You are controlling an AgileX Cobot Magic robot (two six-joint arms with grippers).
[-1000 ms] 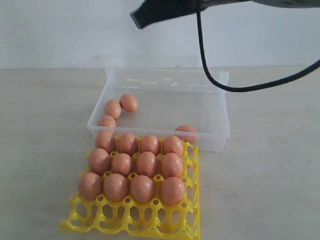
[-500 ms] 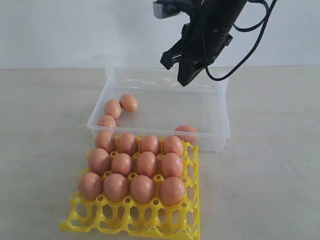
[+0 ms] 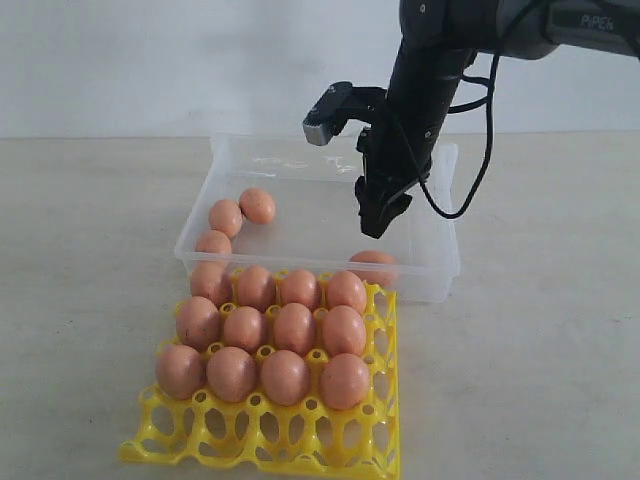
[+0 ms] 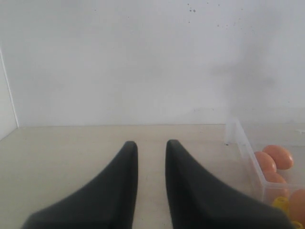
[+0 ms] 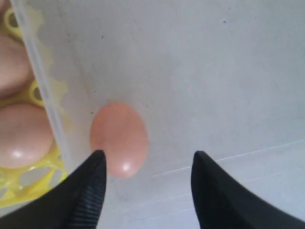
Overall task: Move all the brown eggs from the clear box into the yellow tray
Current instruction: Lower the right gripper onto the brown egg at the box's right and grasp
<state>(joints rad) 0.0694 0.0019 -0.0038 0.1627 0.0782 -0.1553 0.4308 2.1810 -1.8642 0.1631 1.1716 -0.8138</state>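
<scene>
As box (image 3: pixel 300 150) holds four eggs (image 3: pixel 258 205), tray (image 3: pixel 300 440) twelve

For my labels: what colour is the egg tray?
Bright yellow tray; the exterior view shows it best.

Slightly parted jaws near clear box (image 4: pixel 248 152)
</scene>
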